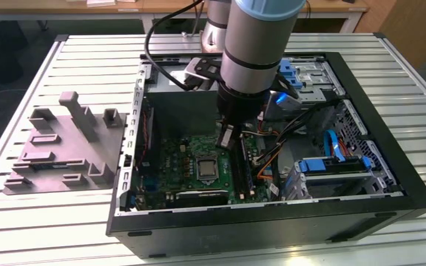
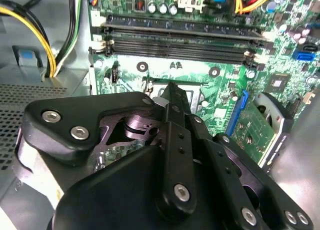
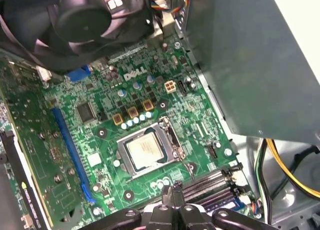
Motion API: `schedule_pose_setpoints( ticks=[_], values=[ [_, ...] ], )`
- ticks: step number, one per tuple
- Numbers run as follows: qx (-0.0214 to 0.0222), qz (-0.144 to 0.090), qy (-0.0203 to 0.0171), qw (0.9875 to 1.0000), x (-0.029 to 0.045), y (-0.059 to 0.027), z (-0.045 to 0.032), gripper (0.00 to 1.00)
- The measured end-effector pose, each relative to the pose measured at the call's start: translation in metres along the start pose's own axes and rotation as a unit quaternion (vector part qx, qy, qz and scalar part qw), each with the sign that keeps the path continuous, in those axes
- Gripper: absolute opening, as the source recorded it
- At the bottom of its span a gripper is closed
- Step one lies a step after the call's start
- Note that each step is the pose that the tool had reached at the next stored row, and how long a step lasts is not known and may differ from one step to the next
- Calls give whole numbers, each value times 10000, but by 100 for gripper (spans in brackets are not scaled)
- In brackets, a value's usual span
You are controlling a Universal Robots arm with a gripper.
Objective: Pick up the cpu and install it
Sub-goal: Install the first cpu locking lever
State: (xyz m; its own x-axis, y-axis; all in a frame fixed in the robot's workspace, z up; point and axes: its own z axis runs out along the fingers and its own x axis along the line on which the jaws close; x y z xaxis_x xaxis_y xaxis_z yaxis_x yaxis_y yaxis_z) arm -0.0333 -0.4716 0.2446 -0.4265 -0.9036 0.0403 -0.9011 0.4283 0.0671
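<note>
The cpu (image 3: 144, 153) sits flat in the metal socket frame (image 3: 167, 135) on the green board (image 3: 70, 155) in the first wrist view. The board lies inside the open computer case (image 1: 390, 166), which rests on the bench (image 1: 87, 50). The gripper (image 1: 226, 138) hangs just above the board, near the socket. Its fingers (image 3: 172, 192) are pressed together with nothing between them. A grey plastic tray (image 1: 57, 149) lies on the bench beside the case.
</note>
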Motion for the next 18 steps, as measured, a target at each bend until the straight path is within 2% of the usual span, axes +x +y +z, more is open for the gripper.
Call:
schedule_pose_setpoints(
  ticks=[3,6,9,12,13,18],
  values=[
    [-8,-2,-17,10000,-21,-35,-3,11],
    [-37,-7,-78,10000,-36,-53,-4,11],
    [-53,-9,-112,9999,-37,-53,-4,11],
    [-101,-18,-214,9997,-47,-49,-2,11],
    [-110,-20,-233,9997,-58,-45,1,11],
    [-114,-21,-241,9996,-126,-13,9,11]
  ],
)
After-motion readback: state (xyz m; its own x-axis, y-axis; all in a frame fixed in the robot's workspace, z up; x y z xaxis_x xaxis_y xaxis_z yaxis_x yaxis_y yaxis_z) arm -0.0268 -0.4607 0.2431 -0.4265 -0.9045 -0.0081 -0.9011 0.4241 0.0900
